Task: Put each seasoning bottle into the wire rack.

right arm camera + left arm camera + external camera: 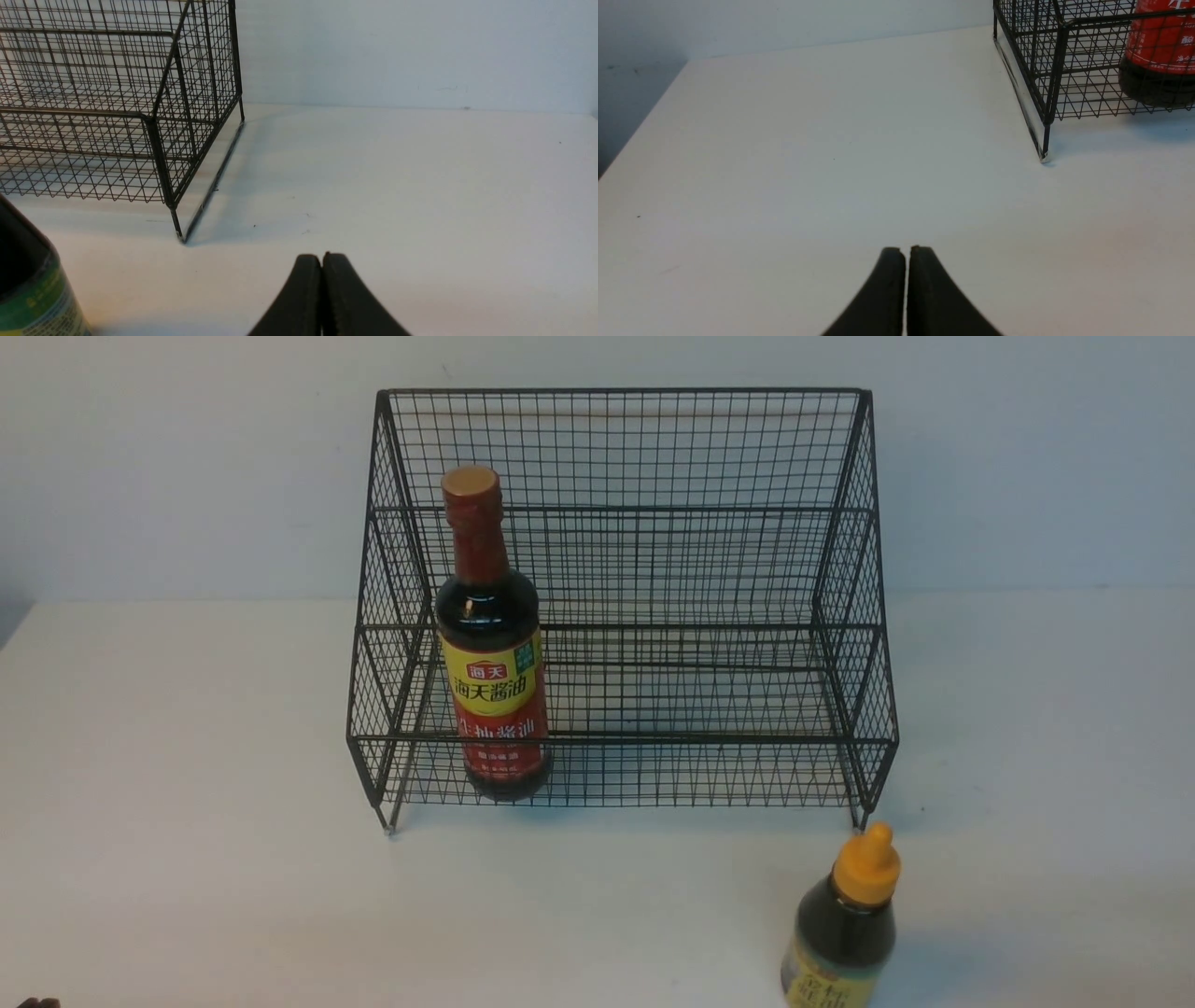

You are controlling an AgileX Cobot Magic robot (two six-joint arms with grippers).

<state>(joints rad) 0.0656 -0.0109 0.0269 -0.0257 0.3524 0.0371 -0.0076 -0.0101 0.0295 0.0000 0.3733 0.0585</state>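
The black wire rack [653,569] stands at the back middle of the white table. Inside its lowest tier, near its left end, the tall seasoning bottle [490,644] stands upright, with gold cap, red neck and yellow-red label; its red base [1160,51] shows through the mesh in the left wrist view. The shorter bottle [848,924] with the orange-yellow nozzle cap stands on the table in front of the rack's right corner [170,205]; its shoulder [28,289] shows in the right wrist view. My left gripper [906,249] and right gripper [321,256] are both shut, empty, over bare table.
The white table [187,803] ends at a pale wall behind the rack. Its left edge [640,135] drops off near the left arm. A dark bit of the left arm [33,1002] peeks in at the bottom left of the front view.
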